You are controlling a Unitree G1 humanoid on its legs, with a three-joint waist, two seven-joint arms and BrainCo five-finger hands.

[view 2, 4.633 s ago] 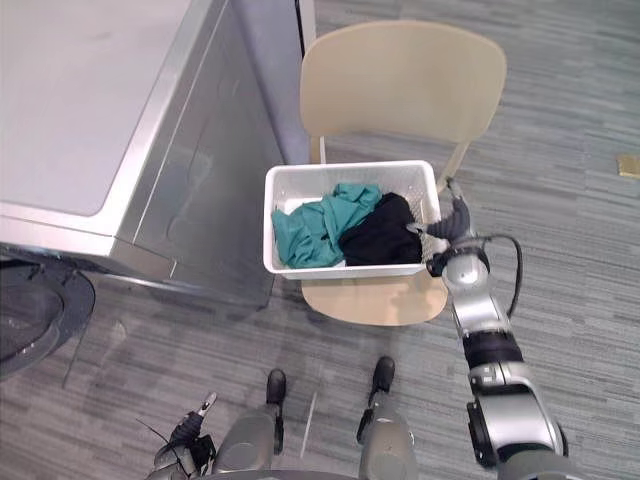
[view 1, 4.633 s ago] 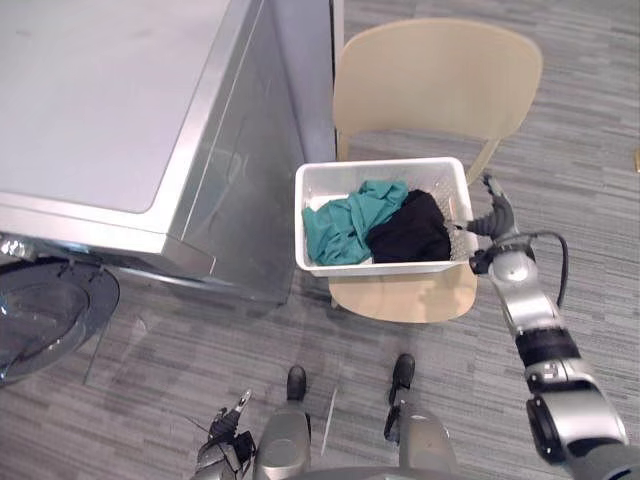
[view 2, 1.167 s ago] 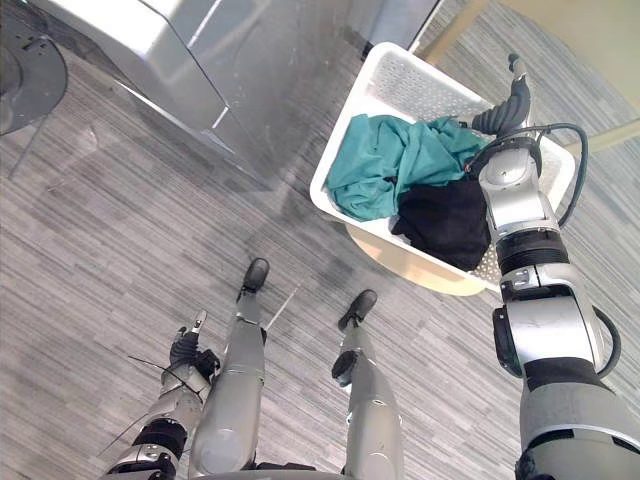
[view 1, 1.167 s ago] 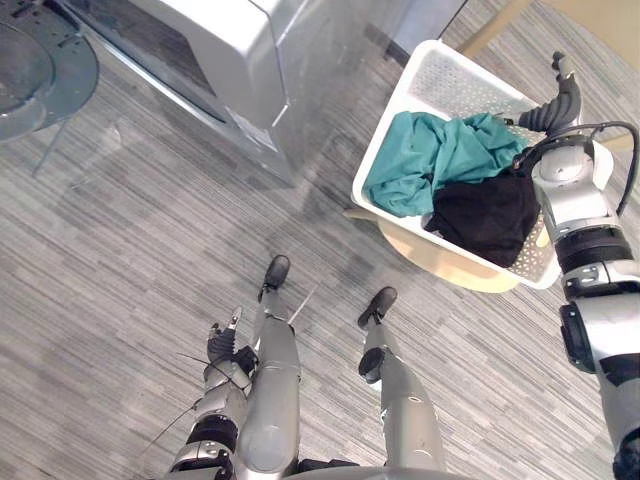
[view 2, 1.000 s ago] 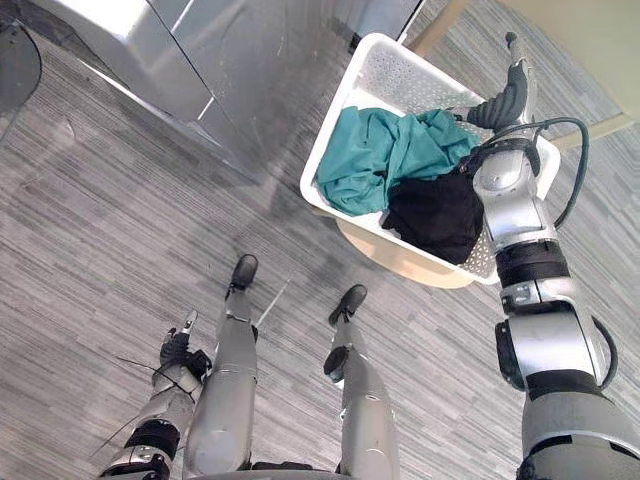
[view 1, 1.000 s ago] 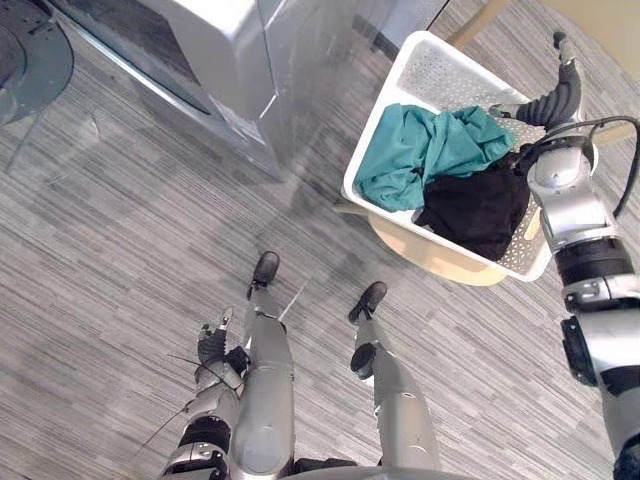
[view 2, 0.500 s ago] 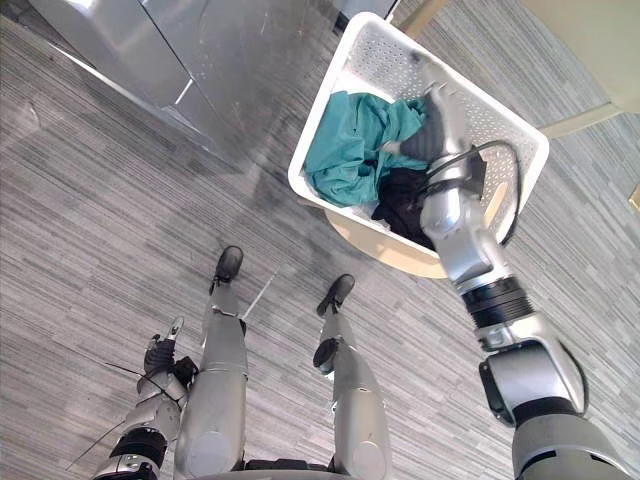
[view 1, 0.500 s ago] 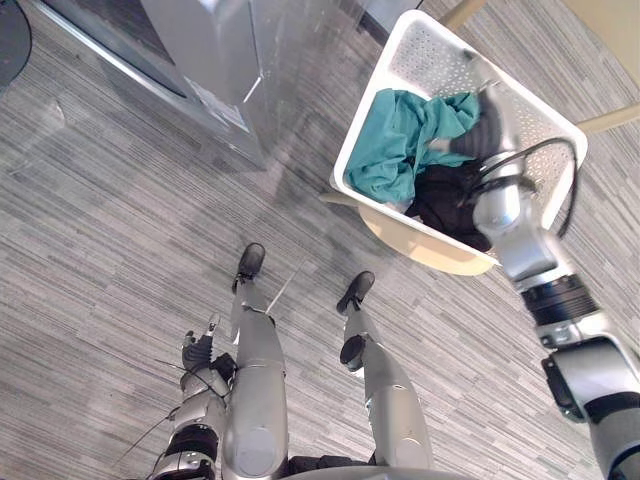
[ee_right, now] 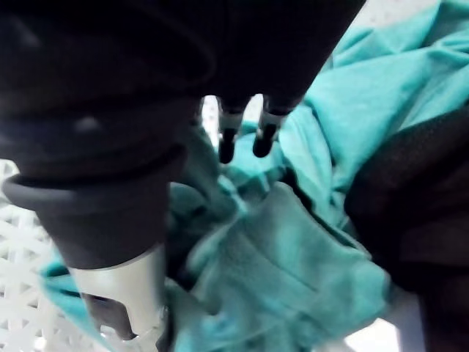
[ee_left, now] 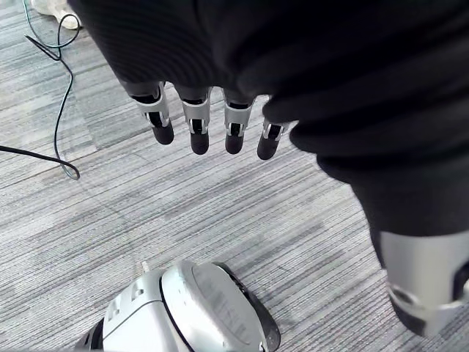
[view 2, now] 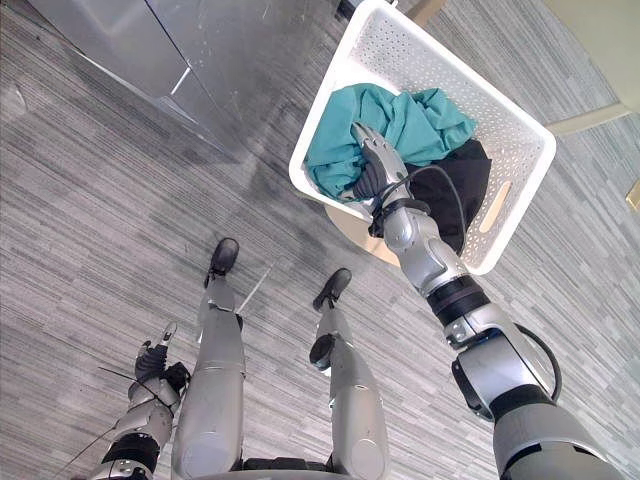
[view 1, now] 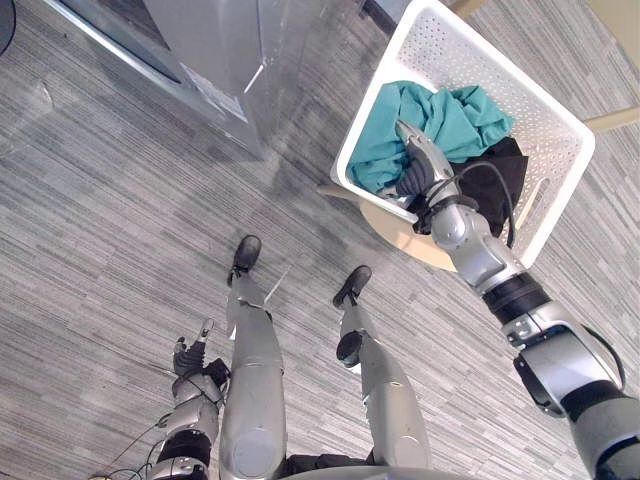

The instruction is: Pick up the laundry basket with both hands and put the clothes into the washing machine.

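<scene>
The white perforated laundry basket (view 1: pixel 470 60) rests on a beige chair seat (view 1: pixel 400 228) at the upper right. In it lie a teal cloth (view 1: pixel 455 110) and a black cloth (view 1: pixel 505 170). My right hand (view 1: pixel 420 165) reaches over the basket's near left rim. It is open, with straight fingers (ee_right: pixel 261 139) just above the teal cloth (ee_right: pixel 293 257) and nothing held. My left hand (view 1: pixel 190 355) hangs low beside my leg, far from the basket. Its fingers (ee_left: pixel 192 125) are straight over the floor.
The silver washing machine (view 1: pixel 210 40) stands at the upper left, its side close to the basket. The chair's back (view 2: pixel 600 40) rises past the basket at the top right. Grey striped carpet (view 1: pixel 100 230) covers the floor between me and the machine.
The camera has tilted and shifted. My right hand has swung from the basket's far right side across the clothes to the near left rim, over the teal cloth. The basket stays on the chair.
</scene>
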